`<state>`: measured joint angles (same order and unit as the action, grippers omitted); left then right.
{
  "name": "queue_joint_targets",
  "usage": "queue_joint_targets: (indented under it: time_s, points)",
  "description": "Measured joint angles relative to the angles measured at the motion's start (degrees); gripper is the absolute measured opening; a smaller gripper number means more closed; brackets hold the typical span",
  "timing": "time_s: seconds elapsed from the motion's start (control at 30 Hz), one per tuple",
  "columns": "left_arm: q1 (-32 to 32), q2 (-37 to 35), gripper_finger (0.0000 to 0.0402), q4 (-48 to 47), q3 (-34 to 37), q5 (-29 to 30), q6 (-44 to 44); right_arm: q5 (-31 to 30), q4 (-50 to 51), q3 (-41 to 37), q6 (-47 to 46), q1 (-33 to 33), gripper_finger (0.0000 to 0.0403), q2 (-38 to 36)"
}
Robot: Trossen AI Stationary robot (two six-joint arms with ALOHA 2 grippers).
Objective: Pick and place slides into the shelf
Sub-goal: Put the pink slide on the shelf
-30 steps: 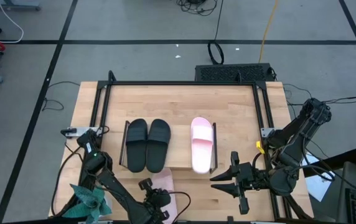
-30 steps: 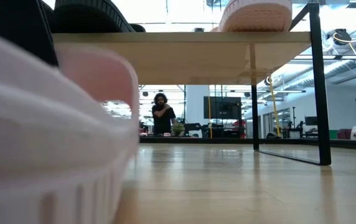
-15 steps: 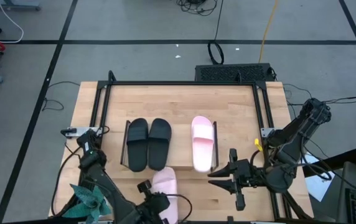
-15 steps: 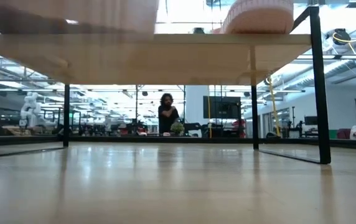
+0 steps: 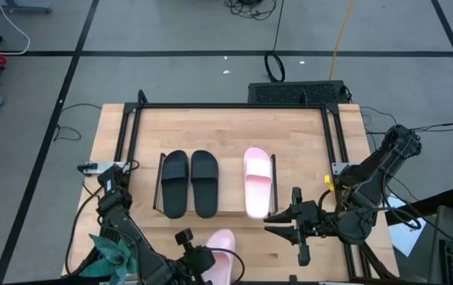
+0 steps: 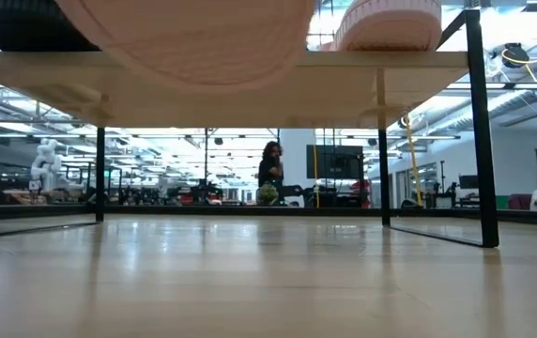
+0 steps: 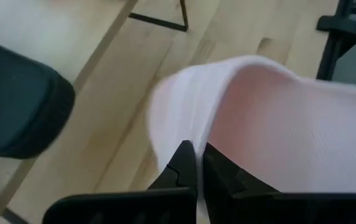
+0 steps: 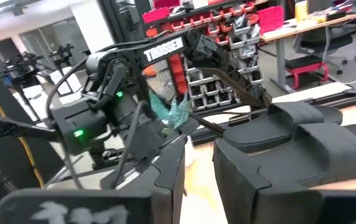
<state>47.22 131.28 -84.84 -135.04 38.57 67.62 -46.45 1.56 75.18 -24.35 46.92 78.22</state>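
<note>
A: Change? Left gripper, jaws pinched on the last pink slide, has lifted it off the table; it now hangs near the shelf's front edge.

B: Meaning: only placing remains. Right gripper waits, jaws slightly apart, empty. Farther back, black pair and the pink mate sit on the shelf.

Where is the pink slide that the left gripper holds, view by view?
High view: bottom centre, pink slide shut in the left gripper, in front of the shelf.
Low view: blurred sole at top, before the shelf board.
Left wrist view: fills the right half, pinched between the fingers.
Right wrist view: not in it.
Shared landmark: the shelf.
</note>
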Motion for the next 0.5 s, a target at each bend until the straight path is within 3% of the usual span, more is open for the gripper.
queue_joint_targets:
  time_s: [0.17, 0.5]
  points:
    - [0.1, -1.1, 0.0, 6.1, 0.0, 1.3, -2.6, -0.3, 0.0, 0.0, 0.1, -0.4, 0.0075, 0.0]
    - [-1.1, -8.0, 0.0, 16.0, 0.0, 14.8, -14.8, 0.0, 0.1, 0.0, 0.6, -0.8, 0.0075, 0.0]
